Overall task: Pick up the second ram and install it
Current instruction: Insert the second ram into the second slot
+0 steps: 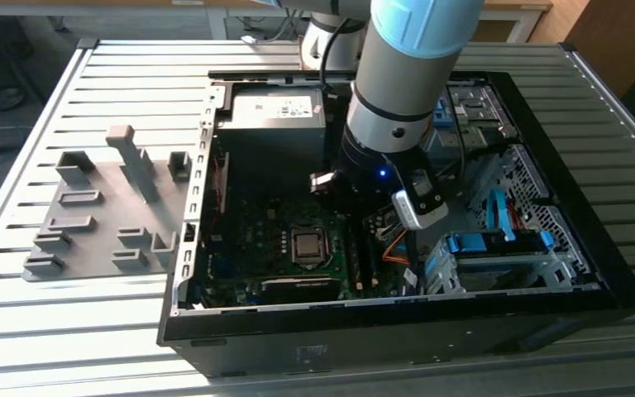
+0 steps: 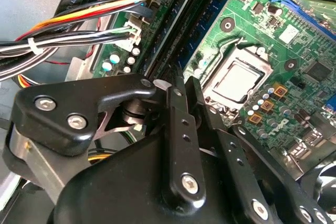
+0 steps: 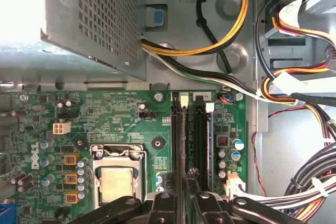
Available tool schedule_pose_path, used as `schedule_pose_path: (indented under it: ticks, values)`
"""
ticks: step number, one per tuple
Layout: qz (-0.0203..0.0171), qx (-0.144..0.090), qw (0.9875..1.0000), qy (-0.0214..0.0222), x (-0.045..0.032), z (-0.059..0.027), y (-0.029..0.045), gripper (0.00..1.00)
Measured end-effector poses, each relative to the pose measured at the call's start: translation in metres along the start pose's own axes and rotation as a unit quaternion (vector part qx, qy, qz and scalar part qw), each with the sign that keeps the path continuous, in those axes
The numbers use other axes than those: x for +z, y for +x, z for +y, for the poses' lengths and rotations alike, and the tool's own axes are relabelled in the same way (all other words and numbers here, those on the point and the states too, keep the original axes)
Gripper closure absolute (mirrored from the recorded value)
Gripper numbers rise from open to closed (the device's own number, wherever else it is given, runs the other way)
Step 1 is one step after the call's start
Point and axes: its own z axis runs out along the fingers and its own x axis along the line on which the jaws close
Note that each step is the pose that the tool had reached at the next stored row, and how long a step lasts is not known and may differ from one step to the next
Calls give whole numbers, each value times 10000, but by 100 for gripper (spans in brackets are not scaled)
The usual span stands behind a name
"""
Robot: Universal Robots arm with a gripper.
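Note:
My gripper (image 2: 185, 83) is down inside the open computer case (image 1: 406, 302), over the memory slots on the green motherboard (image 3: 131, 124). Its black fingers (image 2: 176, 108) stand nearly together, but not shut on a thin blue-green stick, the second ram (image 2: 206, 24). The ram stands on edge along a dark slot, beside the processor socket (image 3: 118, 179). From above in the first wrist view, the ram (image 3: 185, 135) is a narrow line running away from the gripper (image 3: 188, 178). In the exterior view the gripper (image 1: 346, 203) hangs low over the board.
A grey slotted holder block (image 1: 108, 215) lies on the slatted table at the exterior view's left. Bundled cables (image 3: 294, 93) run beside the slots, and a neighbouring slot (image 3: 201, 140) sits alongside. The perforated power supply box (image 3: 100, 19) and blue drive cage (image 1: 494, 256) flank the board.

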Motion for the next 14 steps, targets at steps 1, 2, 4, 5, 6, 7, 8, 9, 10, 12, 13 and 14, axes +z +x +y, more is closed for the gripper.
schedule_pose_path:
  ticks: [1, 2, 4, 5, 6, 7, 8, 9, 10, 12, 13, 14]
  values:
    - [0, 0, 10000, 0, 1, 0, -1, 79]
    - [0, 0, 10000, 0, 2, -1, -4, 79]
    - [-1, 0, 10000, 0, 8, -1, -7, 87]
    - [0, 1, 10000, 2, 10, -1, -7, 87]
    - [1, 1, 10000, 3, 11, -1, -7, 87]
    - [1, 1, 10000, 4, 12, -1, -8, 89]
    - [1, 1, 10000, 6, 13, -1, -9, 89]
    - [0, 1, 10000, 8, 14, 0, -11, 89]
    - [0, 2, 10000, 13, 15, 0, -13, 89]
    - [-2, 3, 10000, 32, 16, 1, -18, 89]
    - [-2, 4, 10000, 43, 16, 1, -20, 89]
    - [-2, 4, 10000, 55, 16, 0, -21, 89]
